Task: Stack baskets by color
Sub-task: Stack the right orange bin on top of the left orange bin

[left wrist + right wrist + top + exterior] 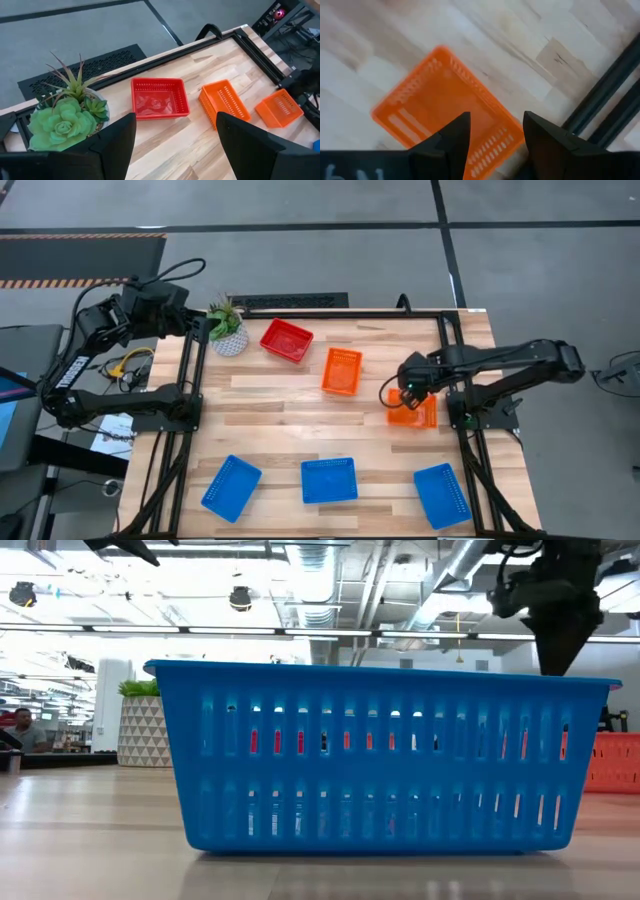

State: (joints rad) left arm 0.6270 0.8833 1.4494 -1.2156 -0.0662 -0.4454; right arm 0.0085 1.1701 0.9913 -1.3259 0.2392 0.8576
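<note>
Here, right end effector [492,137] half open above an orange basket [445,107], nothing gripped, left arm parked by the plant [226,328]

A green succulent plant [224,318] in a white patterned pot [231,341] stands at the far left corner of the wooden table [280,420], which has a black metal frame [440,314]. Behind it on the grey floor lies a dark grated mat [290,301]. In the low view a seated person [20,730] shows far off.
</note>
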